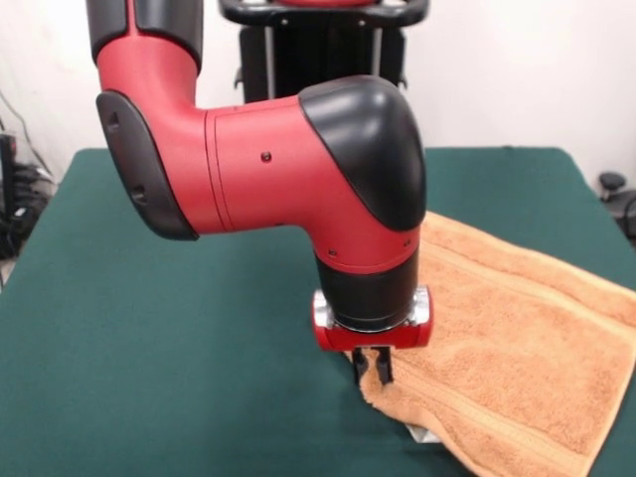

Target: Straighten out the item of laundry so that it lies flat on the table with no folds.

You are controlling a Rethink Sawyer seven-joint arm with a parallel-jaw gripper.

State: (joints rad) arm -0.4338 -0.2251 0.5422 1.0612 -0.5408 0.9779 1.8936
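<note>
The orange-tan terry towel (517, 348) lies on the right side of the dark green table (179, 328), spread mostly flat, with a stripe band along its near-left end. Its near-left corner is lifted into a small fold, and a small white tag (425, 434) shows under that edge. My gripper (374, 369) hangs straight down from the red and black arm (288, 159) right at that corner. Its dark fingers are close together and pinch the raised towel edge.
The robot's pedestal (323, 45) stands at the table's far side. Cables and dark equipment sit off the table at the left edge (20, 189), and a dark object at the right edge (614, 189).
</note>
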